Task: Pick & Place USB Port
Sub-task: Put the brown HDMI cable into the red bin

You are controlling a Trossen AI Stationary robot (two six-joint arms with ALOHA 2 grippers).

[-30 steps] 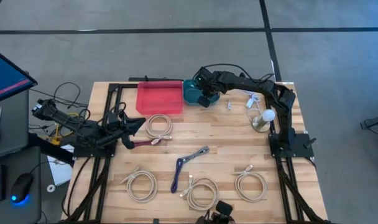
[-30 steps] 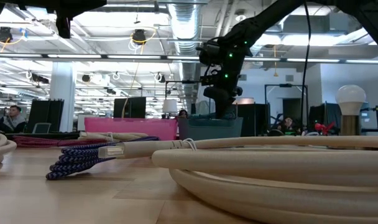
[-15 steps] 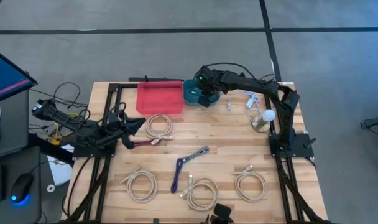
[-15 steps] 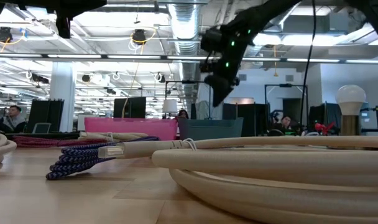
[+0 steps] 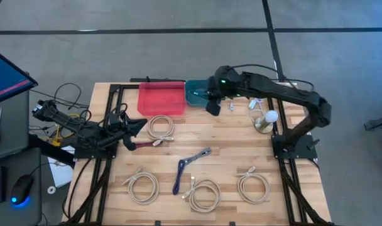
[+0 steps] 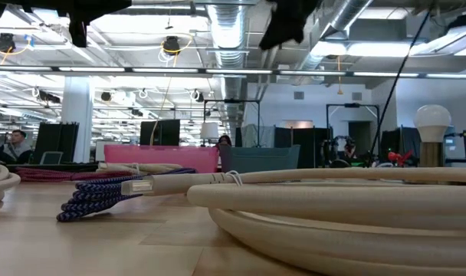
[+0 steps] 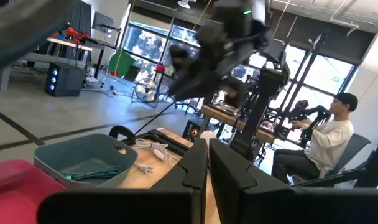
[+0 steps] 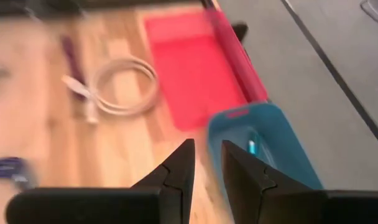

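Several coiled beige USB cables lie flat on the wooden table, one (image 5: 161, 127) before the red tray (image 5: 161, 98), others (image 5: 142, 186) (image 5: 205, 194) near the front edge. A blue braided cable (image 5: 188, 166) lies mid-table. A teal bin (image 5: 194, 93) beside the tray holds a thin teal cable (image 8: 251, 147). My right gripper (image 5: 212, 108) hangs high above the table just near of the bin, open, with nothing between its fingers (image 8: 176, 171). My left gripper (image 5: 139, 125) waits at the table's left, shut, above a purple cable (image 5: 141, 145).
A bulb lamp (image 5: 269, 117) and a loose white cable (image 5: 256, 100) stand at the far right near the right arm. People sit at desks in the room beyond the table. A monitor and mouse sit left of the table.
My right gripper has risen steeply from just over the teal bin, drawing back toward the table's near and right side and tipping up from pointing steeply down. In the low view it has climbed to the picture's top. The cables lie as before.
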